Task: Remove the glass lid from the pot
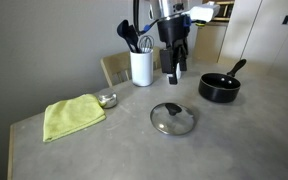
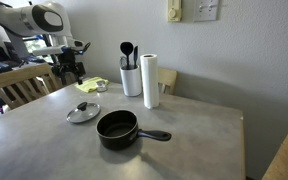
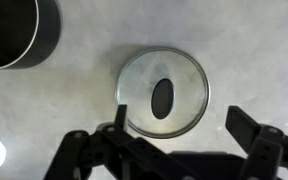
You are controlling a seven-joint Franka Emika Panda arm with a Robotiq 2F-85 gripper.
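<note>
On the table, the glass lid lies at seven o'clock of the pot, with the gripper spread empty above, so the task seems done.

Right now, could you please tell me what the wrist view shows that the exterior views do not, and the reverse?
Only the wrist view: the gripper from above, its fingers spread open over the glass lid. Only an exterior view: the yellow cloth, small metal bowl, white utensil holder, and the black pot whole, with its long handle. Shared: the lid lying on the table, apart from the pot.
</note>
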